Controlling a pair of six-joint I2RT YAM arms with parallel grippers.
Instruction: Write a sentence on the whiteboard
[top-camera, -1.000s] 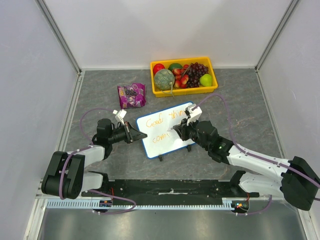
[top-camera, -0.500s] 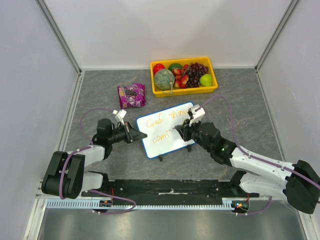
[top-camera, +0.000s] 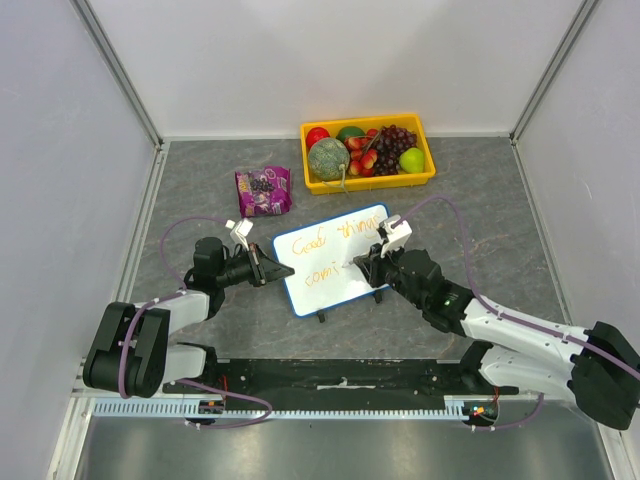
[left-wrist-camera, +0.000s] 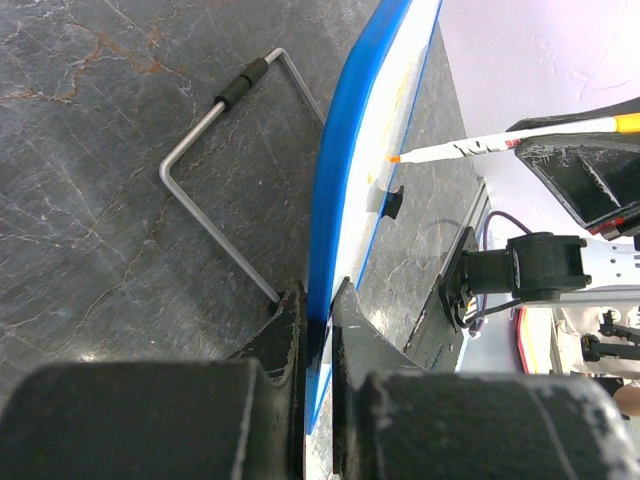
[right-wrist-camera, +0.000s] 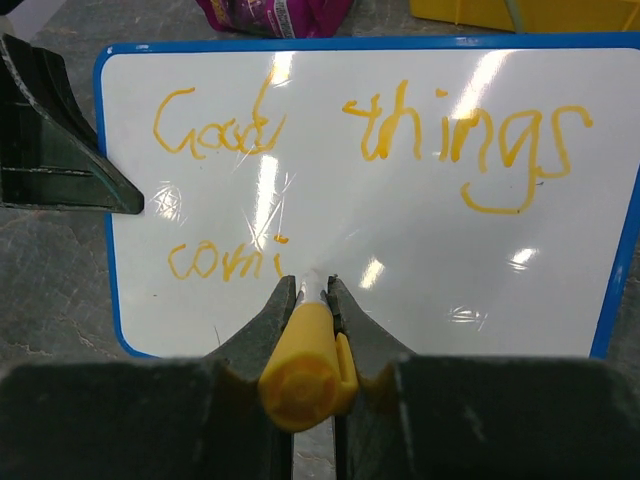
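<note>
Your right gripper (right-wrist-camera: 305, 285) is clamped narrow on a yellow marker (right-wrist-camera: 307, 360), one finger on each side of the barrel and the butt end facing the wrist camera. The marker's orange tip (left-wrist-camera: 395, 158) sits at the face of the whiteboard (right-wrist-camera: 400, 230), just right of the last stroke on the lower line and apparently touching it.

The sentence (right-wrist-camera: 383, 130) is in orange cursive. The upper line reads "Good things" and the lower line reads "comi" so far, low on the board's left half.

Your left gripper (left-wrist-camera: 318, 300) is closed on the whiteboard's blue rim (left-wrist-camera: 345, 150), with the edge pinched between both fingers. From the right wrist you see those dark fingers (right-wrist-camera: 60, 170) at the board's left edge, level with the gap between the two lines. A bent wire leg (left-wrist-camera: 215, 190) with a black sleeve sticks out behind the board, down to the tabletop (left-wrist-camera: 100, 150).

From above, the whiteboard (top-camera: 340, 285) stands on the grey tabletop (top-camera: 480, 220) between your two arms, its long side angled. The left gripper (top-camera: 272, 270) is at its left end and the right gripper (top-camera: 362, 262) is over its right half. Beyond it, well apart, a purple bag (top-camera: 263, 190) lies to the left, and a yellow tray (top-camera: 370, 183) of fruit stands by the back wall.
</note>
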